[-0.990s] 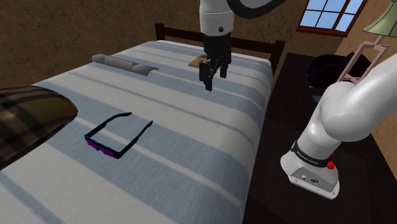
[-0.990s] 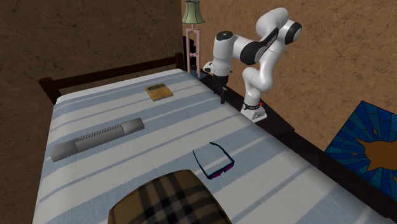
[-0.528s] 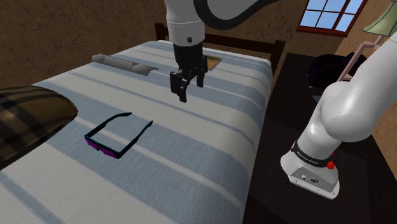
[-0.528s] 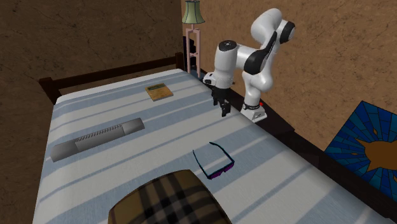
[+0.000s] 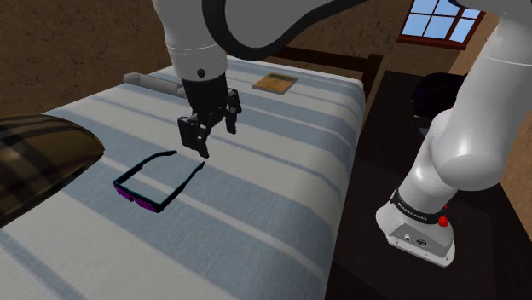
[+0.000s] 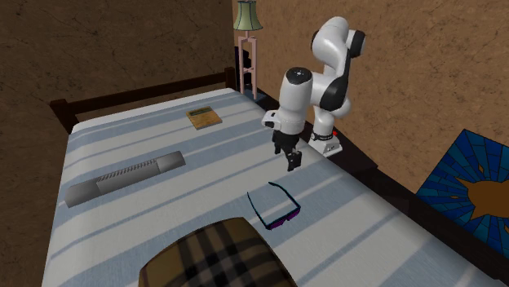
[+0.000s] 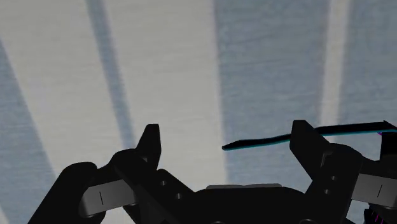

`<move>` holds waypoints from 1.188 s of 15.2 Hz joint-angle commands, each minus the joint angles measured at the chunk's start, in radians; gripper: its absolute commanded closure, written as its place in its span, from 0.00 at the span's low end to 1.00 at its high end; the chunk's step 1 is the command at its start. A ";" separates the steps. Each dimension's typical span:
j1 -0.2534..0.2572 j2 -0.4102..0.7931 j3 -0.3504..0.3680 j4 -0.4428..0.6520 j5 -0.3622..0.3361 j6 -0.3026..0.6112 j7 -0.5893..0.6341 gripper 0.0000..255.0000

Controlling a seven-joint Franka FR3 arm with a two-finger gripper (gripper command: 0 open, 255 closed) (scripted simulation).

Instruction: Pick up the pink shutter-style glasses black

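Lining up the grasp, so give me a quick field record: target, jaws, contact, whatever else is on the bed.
target: glasses, black frame with pink front, temples unfolded, lying on the striped bed
jaws: open, holding nothing, above the bed, off the glasses' headboard side
contact: none; one temple shows beyond the jaws in the wrist view
other items: book near the headboard; long grey object; plaid pillow
status: glasses not yet grasped

A bed [image 5: 281,170] under a blue-and-white striped cover holds four things. Black glasses [image 5: 136,197] with a pink front lie flat, near the gripper [image 5: 215,141] and lower than it. A plaid cushion [image 5: 34,162] sits beyond the glasses from the gripper. A tan book [image 5: 275,82] and a long grey bar [image 6: 126,177] lie well apart from it.
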 commanded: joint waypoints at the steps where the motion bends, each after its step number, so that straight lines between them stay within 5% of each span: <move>1: 0.027 0.085 0.017 0.083 -0.047 -0.008 0.044 0.00; 7: 0.151 0.328 0.031 0.356 -0.183 -0.066 0.141 0.00; 13: 0.333 0.596 0.001 0.736 -0.302 -0.184 0.175 0.00; 18: 0.319 0.594 -0.001 0.664 -0.303 -0.116 0.186 0.00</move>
